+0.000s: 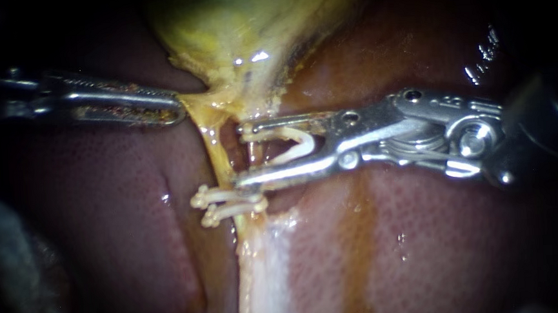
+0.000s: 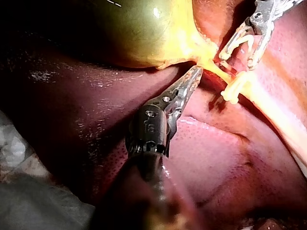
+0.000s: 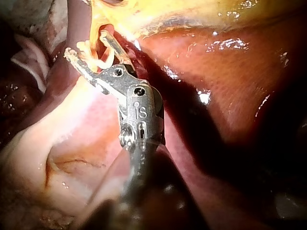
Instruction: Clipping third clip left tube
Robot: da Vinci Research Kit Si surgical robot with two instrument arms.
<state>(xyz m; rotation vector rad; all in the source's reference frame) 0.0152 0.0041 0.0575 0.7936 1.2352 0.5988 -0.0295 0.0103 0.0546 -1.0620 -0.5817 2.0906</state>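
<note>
My left instrument point(image 1: 182, 110) has its claw closed on the gallbladder point(image 1: 245, 29) neck, pulling it sideways, I think to stretch the tube point(image 1: 218, 160). My right instrument point(image 1: 245, 153) holds an open clip point(image 1: 294, 136) in its spread claw, at the tube just above two clips point(image 1: 229, 195).

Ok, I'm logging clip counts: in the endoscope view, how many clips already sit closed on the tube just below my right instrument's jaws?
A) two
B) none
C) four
A: two closed clips lie side by side across the tube, just below the right instrument, whose jaws hold an open clip.
</note>
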